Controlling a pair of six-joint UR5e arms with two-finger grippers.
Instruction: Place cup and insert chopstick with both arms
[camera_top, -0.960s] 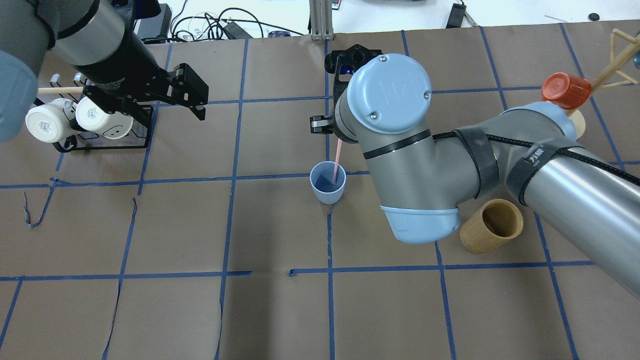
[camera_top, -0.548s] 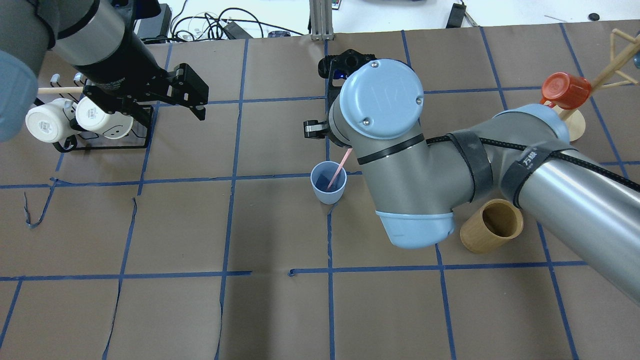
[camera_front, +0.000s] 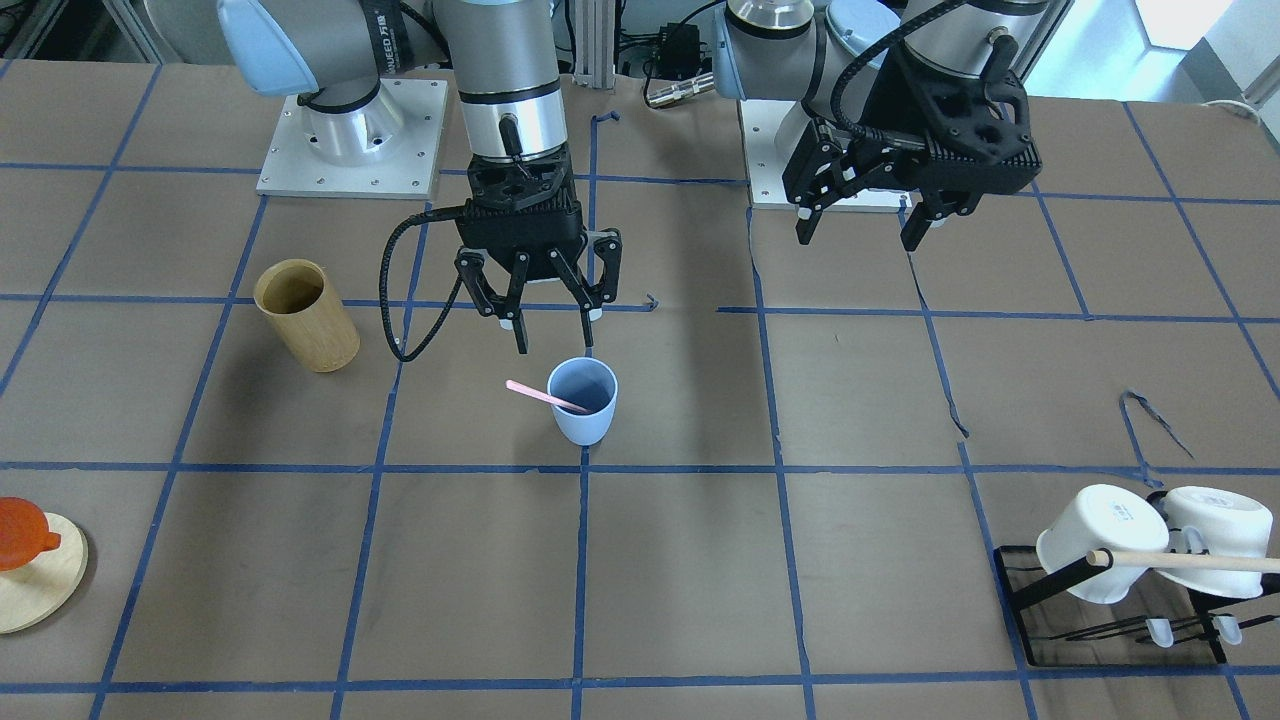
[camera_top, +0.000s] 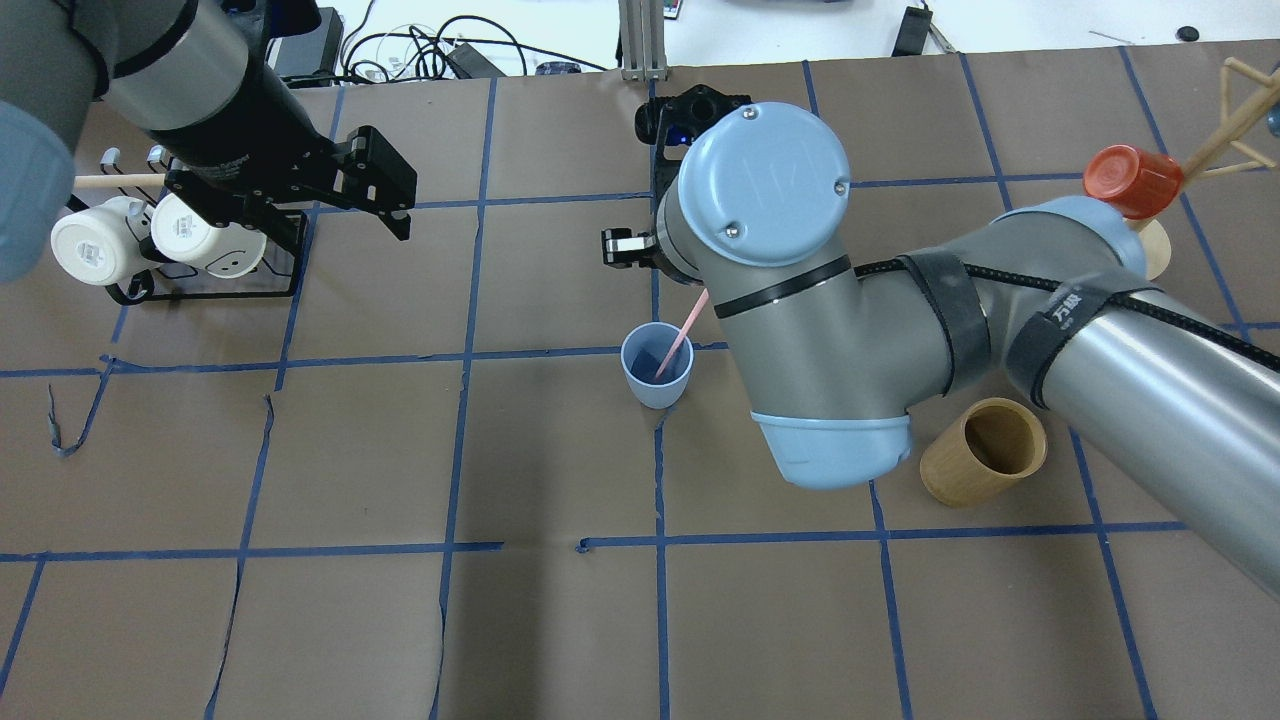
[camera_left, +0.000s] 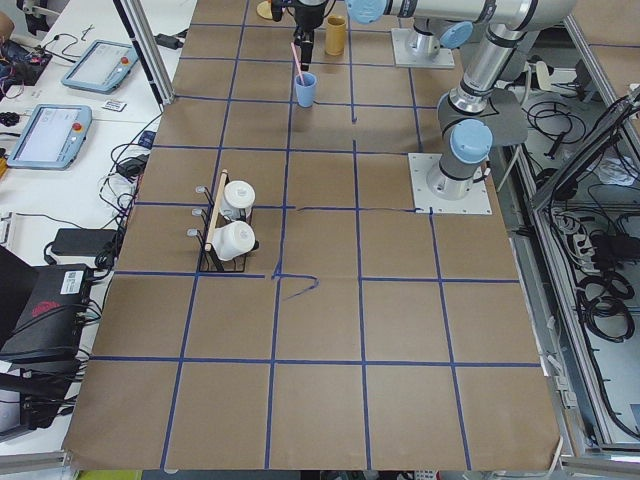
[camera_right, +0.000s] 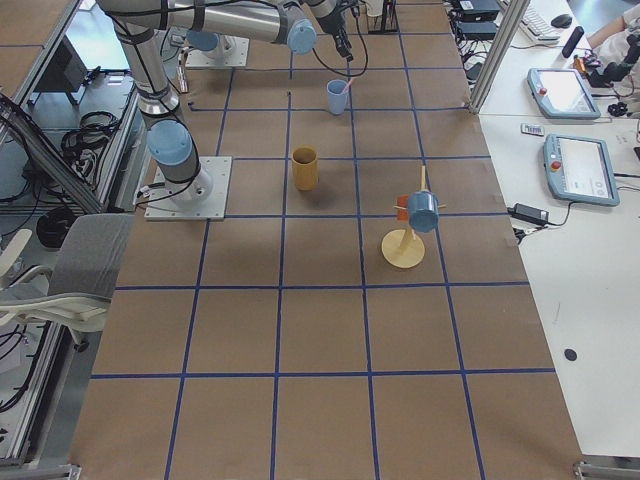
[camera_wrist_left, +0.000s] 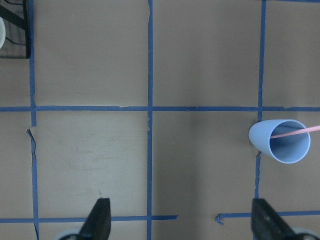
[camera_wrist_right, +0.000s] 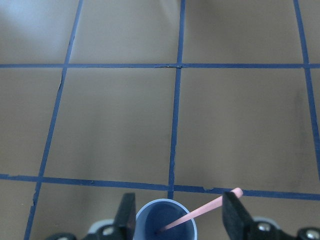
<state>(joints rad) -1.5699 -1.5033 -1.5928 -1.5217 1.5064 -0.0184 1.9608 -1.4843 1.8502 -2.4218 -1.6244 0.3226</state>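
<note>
The light blue cup (camera_front: 584, 400) stands upright near the table's middle; it also shows in the overhead view (camera_top: 656, 364), the left wrist view (camera_wrist_left: 281, 141) and the right wrist view (camera_wrist_right: 166, 220). The pale pink chopstick (camera_front: 545, 396) rests inside it, leaning on the rim (camera_top: 680, 337) (camera_wrist_right: 200, 216). My right gripper (camera_front: 553, 325) hangs open and empty just above the cup, apart from the stick. My left gripper (camera_front: 860, 228) is open and empty, well off to the side (camera_top: 390, 200).
A tan wooden cylinder (camera_front: 305, 315) stands near the right arm. A black rack (camera_front: 1110, 610) holds two white mugs (camera_front: 1100, 545) and a wooden dowel. A red mug (camera_top: 1132, 181) hangs on a wooden stand (camera_top: 1160, 245). Blue tape lines cross the brown table.
The pink chopstick, held upright over the cup earlier, has been let go and now leans on the cup's rim. The right gripper has opened and shifted slightly. The left arm has not moved.
</note>
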